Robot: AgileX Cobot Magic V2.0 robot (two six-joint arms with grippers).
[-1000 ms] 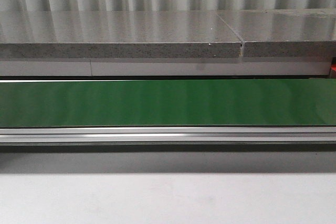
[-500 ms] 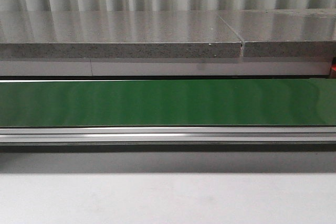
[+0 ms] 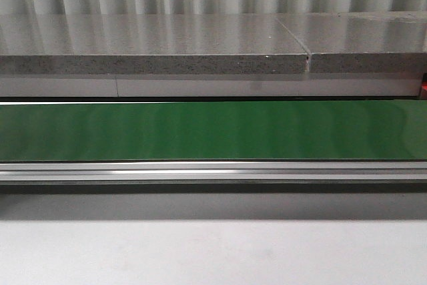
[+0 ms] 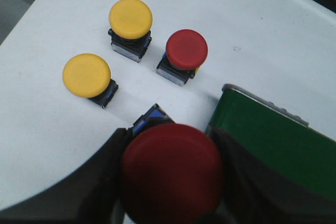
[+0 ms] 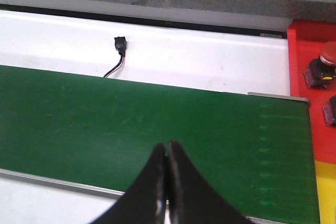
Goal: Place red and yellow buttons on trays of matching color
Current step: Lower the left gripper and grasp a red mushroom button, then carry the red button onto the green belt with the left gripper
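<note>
In the left wrist view my left gripper (image 4: 170, 174) is shut on a red button (image 4: 171, 171), held above the white table beside the end of the green belt (image 4: 273, 140). Below it on the table stand two yellow buttons (image 4: 130, 18) (image 4: 86, 75) and another red button (image 4: 186, 49). In the right wrist view my right gripper (image 5: 167, 146) is shut with nothing in it, hanging over the green belt (image 5: 131, 124). A red tray (image 5: 302, 77) at the belt's end holds a red button (image 5: 321, 69); a yellow tray (image 5: 325, 192) shows below it.
The front view shows only the green belt (image 3: 213, 131), its metal rail (image 3: 213, 171) and a grey stone ledge (image 3: 153, 48) behind; neither arm shows there. A small black connector with wires (image 5: 121, 45) lies on the white strip beyond the belt.
</note>
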